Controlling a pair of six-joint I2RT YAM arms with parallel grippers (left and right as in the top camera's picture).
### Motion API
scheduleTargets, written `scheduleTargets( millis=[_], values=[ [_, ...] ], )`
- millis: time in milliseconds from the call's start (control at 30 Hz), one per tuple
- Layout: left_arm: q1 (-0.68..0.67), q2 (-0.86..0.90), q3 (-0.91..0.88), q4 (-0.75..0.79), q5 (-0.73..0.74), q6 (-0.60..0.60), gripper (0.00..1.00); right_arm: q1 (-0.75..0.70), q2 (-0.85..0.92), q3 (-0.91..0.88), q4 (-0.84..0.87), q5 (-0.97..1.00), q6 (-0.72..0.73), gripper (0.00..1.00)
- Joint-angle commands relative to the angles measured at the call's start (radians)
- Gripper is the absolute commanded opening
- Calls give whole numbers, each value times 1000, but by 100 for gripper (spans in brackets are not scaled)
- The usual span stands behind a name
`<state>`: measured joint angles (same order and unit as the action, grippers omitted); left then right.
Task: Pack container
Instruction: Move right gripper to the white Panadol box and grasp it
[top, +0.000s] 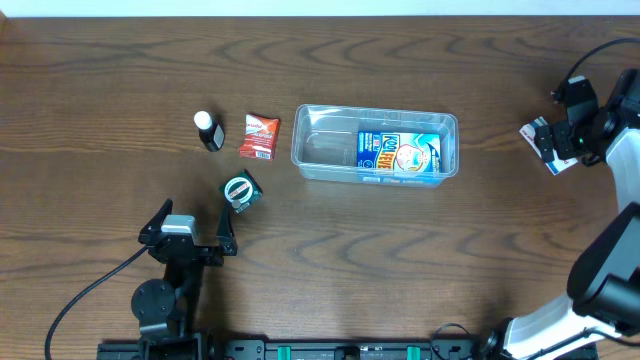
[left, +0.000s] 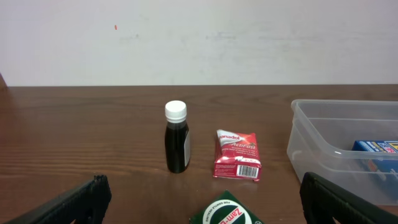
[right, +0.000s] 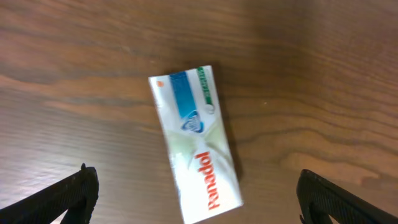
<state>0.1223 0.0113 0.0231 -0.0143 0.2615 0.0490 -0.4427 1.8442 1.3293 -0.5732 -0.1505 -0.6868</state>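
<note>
The container (top: 310, 150), a clear plastic tub, lies mid-table with a blue-and-white box (top: 400, 154) flat inside its right half. In the left wrist view the container (left: 323, 146) shows at the right edge. My left gripper (top: 195, 222) is open and empty, near the front left, just short of a green Zam-Buk box (top: 241, 191). That green box (left: 227, 213) lies between and ahead of the left gripper's (left: 202, 208) jaws. My right gripper (top: 565, 128) is open at the far right, over a white Panadol box (right: 196, 143) lying on the table between its spread fingers.
A dark bottle with a white cap (top: 208, 131) stands upright left of the tub, with a red packet (top: 259, 137) beside it. Both show in the left wrist view, bottle (left: 176, 146) and packet (left: 237, 155). Left arm's base and cable occupy the front left.
</note>
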Motion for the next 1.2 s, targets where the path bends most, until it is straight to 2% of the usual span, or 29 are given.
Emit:
scheduleTargets(
  millis=[0, 200, 567, 733, 933, 1067, 1167],
  values=[
    [-3, -6, -19, -31, 6, -5, 98, -32, 48, -4, 12, -36, -74, 99],
    [-3, -6, -19, -31, 6, -5, 98, -48, 122, -4, 13, -94, -108, 99],
    [-3, -6, -19, -31, 6, -5, 98, -57, 237, -3, 69, -82, -108, 99],
    [-3, -6, -19, -31, 6, -5, 98, -62, 237, -3, 92, -55, -107, 87],
    [-3, -6, -19, -31, 6, -5, 98, -63, 237, -2, 92, -56, -98, 66],
    [-3, -6, -19, -31, 6, -5, 98, -61, 233, -2, 91, -67, -87, 59],
    [-3, -6, -19, -31, 6, -5, 98, -60, 219, -1, 92, -71, -68, 58]
  ],
)
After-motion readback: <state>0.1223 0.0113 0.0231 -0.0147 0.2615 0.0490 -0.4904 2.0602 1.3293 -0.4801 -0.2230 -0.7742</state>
